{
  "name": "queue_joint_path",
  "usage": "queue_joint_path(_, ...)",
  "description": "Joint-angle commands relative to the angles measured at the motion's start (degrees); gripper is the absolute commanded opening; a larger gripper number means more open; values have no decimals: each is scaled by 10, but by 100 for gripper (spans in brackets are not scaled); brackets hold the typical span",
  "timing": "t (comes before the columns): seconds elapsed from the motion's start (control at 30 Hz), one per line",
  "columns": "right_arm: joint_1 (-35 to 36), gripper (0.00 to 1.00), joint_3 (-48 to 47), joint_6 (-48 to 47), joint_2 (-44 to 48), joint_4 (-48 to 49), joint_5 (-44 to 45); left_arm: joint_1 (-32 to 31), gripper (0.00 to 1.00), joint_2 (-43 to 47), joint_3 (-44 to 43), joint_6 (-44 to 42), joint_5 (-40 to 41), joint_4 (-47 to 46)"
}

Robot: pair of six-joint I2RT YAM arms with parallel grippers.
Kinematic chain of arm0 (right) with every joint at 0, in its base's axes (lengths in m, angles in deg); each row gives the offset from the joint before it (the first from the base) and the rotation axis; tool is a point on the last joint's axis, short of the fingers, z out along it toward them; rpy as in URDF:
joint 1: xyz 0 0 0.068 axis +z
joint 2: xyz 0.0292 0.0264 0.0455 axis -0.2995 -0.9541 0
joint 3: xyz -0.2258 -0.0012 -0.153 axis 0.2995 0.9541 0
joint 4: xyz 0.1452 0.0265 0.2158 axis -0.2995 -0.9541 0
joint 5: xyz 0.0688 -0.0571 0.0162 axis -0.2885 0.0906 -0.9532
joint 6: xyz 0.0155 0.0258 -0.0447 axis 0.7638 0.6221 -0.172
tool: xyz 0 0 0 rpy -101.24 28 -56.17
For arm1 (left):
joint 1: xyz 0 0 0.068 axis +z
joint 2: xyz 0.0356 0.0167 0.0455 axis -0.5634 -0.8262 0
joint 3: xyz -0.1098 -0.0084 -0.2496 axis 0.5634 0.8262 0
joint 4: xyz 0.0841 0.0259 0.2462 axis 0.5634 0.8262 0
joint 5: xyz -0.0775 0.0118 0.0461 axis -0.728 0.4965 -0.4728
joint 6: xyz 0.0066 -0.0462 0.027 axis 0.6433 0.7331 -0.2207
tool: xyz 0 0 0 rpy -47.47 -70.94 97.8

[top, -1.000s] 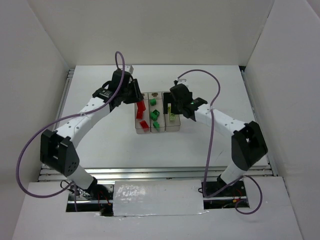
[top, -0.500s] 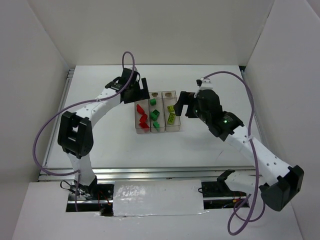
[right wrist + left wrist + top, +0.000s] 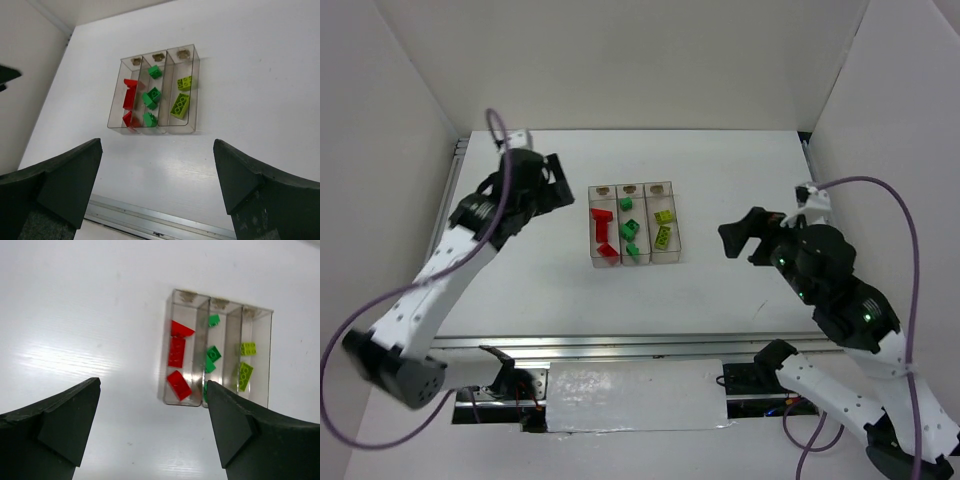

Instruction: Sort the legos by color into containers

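Well, seen from above, the three joined bins (image 3: 660, 257) sit on the white worktop (image 3: 740, 160) between the two arms, well apart from both. The red bricks (image 3: 603, 232) lie in the left bin, the green bricks (image 3: 629, 228) in the middle one and the yellow-green bricks (image 3: 664, 226) in the right one. No brick shows outside the bins. The left fingers (image 3: 558, 185) hover off the bins' left side. The right fingers (image 3: 740, 235) hover off their right side, nearer the robot.

In the left wrist view, the fingers (image 3: 65, 420) are spread wide with nothing between them. The bins (image 3: 252, 399) lie ahead, beyond the tips, with the red bricks (image 3: 176, 352) in the bin on the left of that view.

In the right wrist view, the fingers (image 3: 60, 180) are likewise released and empty. The bins (image 3: 177, 125) lie farther off, and each colour has a bin to itself.

Judging from this, the sorting looks finished, and the step in hand is probably to park the arms. To do that well, carry both arms high and wide of the bins with the fingers released, since light clear bins would slide at a nudge. Scan the worktop's edges once for a stray brick. One green brick at the near end of the middle bin sits close to the dividing wall, and I cannot tell whether it leans on it.
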Motion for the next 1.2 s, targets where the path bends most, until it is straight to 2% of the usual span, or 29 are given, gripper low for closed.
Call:
queue_joint_path(0.0,1,100,-47,11,44,-93,56,2,100,126,53,9,111,70)
queue_joint_path(0.13,4,100,-50,11,102,-133,79,3,99,242,116,-21,137,92)
queue_joint_path(0.3,2,100,-75,4,161,-188,92,2,99,365,141,-52,180,123)
queue_joint_path(0.37,2,100,-70,6,175,-192,116,3,99,415,168,-59,182,114)
queue_joint_path(0.5,1,100,-62,-2,213,-171,108,2,100,480,205,-44,193,101)
queue_joint_path(0.6,3,100,-63,-3,216,-165,107,3,100,502,223,-46,193,96)
queue_joint_path(1.17,2,100,-45,0,184,-146,90,3,99,491,241,-36,182,93)
